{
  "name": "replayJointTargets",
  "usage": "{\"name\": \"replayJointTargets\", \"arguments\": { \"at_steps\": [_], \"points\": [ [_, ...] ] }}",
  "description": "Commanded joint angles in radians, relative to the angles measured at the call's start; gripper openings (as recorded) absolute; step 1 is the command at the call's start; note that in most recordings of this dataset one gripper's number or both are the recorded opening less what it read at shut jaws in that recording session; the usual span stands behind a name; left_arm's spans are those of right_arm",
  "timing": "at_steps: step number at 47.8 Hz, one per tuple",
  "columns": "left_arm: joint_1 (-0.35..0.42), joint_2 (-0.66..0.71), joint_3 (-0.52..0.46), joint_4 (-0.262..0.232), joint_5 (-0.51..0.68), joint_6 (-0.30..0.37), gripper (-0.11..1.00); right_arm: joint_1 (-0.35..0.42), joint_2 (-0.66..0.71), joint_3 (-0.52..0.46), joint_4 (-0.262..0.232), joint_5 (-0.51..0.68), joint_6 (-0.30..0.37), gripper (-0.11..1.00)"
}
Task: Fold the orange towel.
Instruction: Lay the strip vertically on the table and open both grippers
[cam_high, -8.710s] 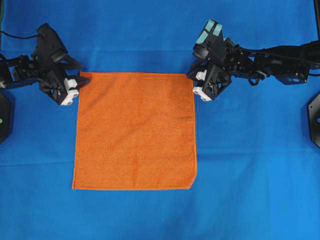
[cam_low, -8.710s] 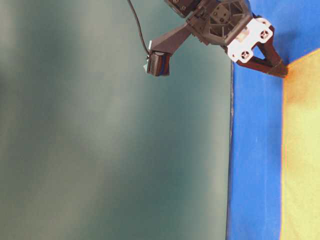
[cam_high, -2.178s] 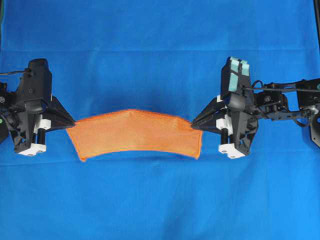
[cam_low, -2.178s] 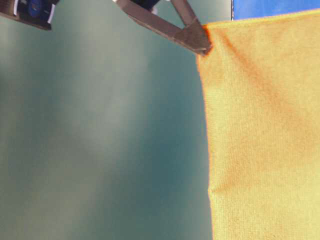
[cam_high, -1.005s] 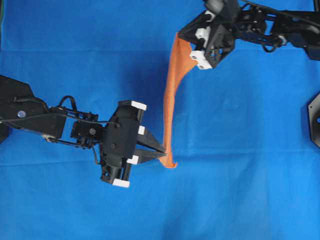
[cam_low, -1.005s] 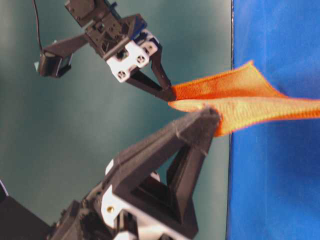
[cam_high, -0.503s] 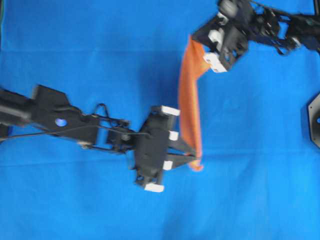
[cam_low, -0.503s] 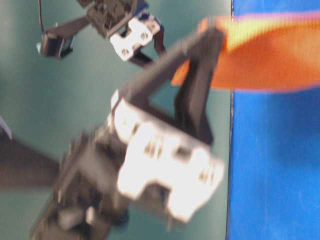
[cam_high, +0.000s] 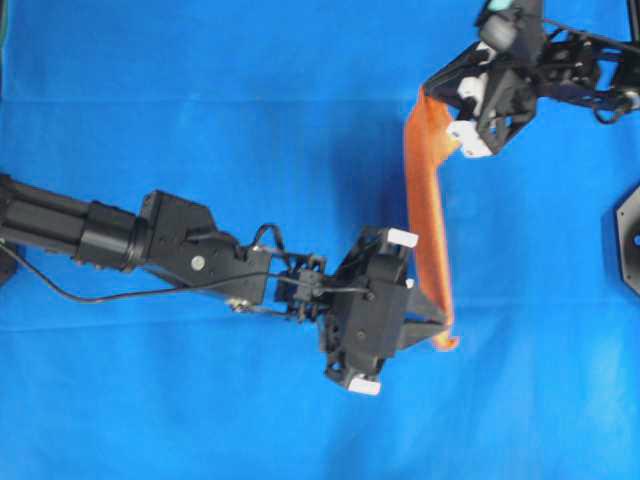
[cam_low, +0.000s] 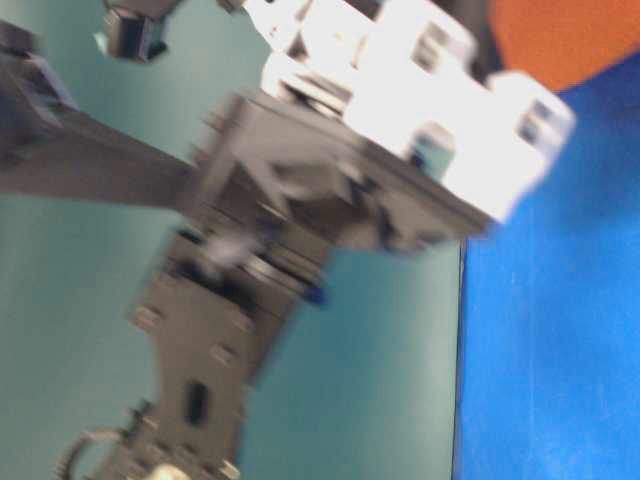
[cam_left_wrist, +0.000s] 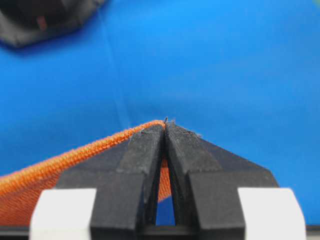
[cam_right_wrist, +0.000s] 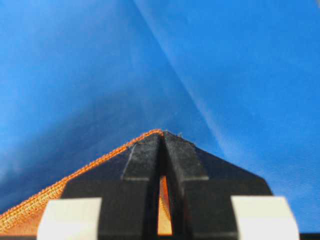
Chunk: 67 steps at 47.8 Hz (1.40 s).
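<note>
From overhead we see the orange towel stretched as a narrow band above the blue cloth-covered table, running from the far right down to the near middle-right. Our left gripper, on an arm reaching across from the left edge, pinches the band's near end, where a small orange tip pokes out. Our right gripper grips the far end at the top right.

The table-level view is badly blurred: a grey and white part of an arm fills the frame, with a patch of the orange towel at the top right over the blue table.

Our left wrist camera shows the left gripper with its fingers pressed together on the orange towel, which trails off to the left.

Our right wrist camera shows the right gripper likewise clamped tight on a hemmed edge of the orange towel.
</note>
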Motion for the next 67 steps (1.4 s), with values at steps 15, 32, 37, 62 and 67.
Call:
{"name": "replayJointTargets", "arguments": {
  "at_steps": [15, 32, 37, 62, 67],
  "points": [
    [-0.066, -0.169, 0.295, -0.003, -0.015, -0.114, 0.02, 0.0, 0.308, -0.253, -0.035, -0.061, -0.005, 0.02],
    [-0.052, -0.175, 0.387, -0.003, -0.067, -0.176, 0.02, 0.018, 0.348, -0.287, -0.061, -0.064, -0.008, 0.02],
    [-0.041, -0.164, 0.38, -0.003, -0.074, -0.176, 0.02, 0.02, 0.348, -0.285, -0.067, -0.064, -0.008, 0.02],
    [-0.023, -0.158, 0.362, -0.002, -0.075, -0.164, 0.5, 0.029, 0.347, -0.287, -0.158, -0.066, -0.008, 0.53],
    [-0.018, -0.16, 0.354, 0.0, -0.074, -0.161, 0.51, 0.035, 0.347, -0.29, -0.172, -0.066, -0.008, 0.62]
  ]
}}
